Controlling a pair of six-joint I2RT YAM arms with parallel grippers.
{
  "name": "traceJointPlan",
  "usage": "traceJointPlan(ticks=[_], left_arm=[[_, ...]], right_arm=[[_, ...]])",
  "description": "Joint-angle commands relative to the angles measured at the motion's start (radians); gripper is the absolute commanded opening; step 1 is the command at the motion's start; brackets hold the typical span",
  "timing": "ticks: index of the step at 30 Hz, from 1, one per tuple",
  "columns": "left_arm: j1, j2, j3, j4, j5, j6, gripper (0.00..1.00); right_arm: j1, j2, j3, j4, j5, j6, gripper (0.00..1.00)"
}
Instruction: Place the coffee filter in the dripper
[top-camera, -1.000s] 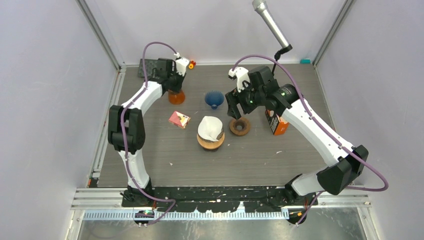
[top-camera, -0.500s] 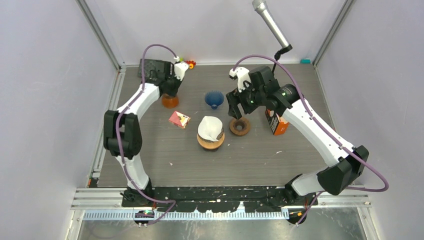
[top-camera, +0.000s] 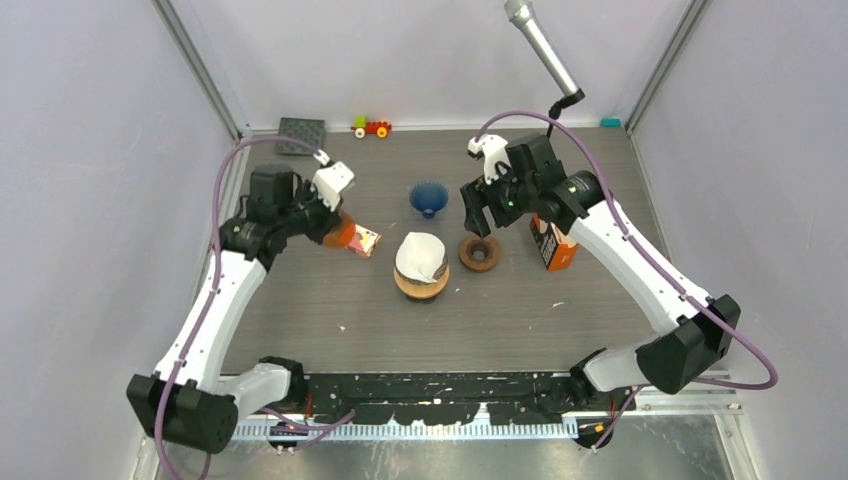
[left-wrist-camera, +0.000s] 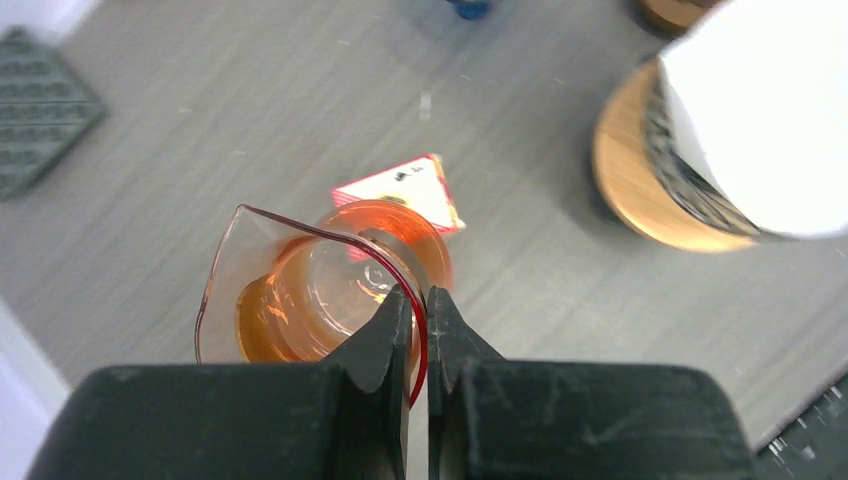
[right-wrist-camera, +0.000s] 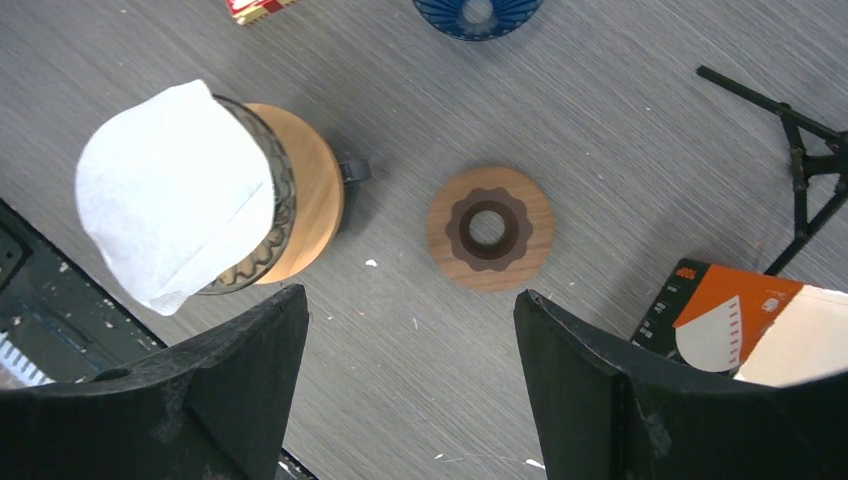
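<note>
I see the white filter (top-camera: 419, 254) seated in the wire holder (top-camera: 421, 288), its long axis rising out past the rim, slightly tilted. Left of the holder, the left gripper (left-wrist-camera: 420, 302) pinches the rim of the empty orange dripper (left-wrist-camera: 318, 292). The right gripper (right-wrist-camera: 405, 305) hangs spread wide, right of the holder.

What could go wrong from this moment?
1. The left tool pinches only the thin rim of the orange translucent plastic dripper, so it may slip or swing.
2. The dripper appears partly above the red-and-white paper packet. Set down there, it could stand tilted.
</note>
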Motion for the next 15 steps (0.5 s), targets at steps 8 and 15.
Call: traceJointPlan(ticks=[8, 15], left_arm=[[-0.085, -0.17, -0.303, -0.004, 0.262, 0.173, 0.0], [-0.122, -0.118, -0.36, 0.048, 0.234, 0.227, 0.0]], right_arm=[[-0.14, 0.092, -0.035, 0.106, 0.064, -0.031, 0.78], [-0.162, 0.222, -0.055, 0.134, 0.083, -0.083, 0.77]])
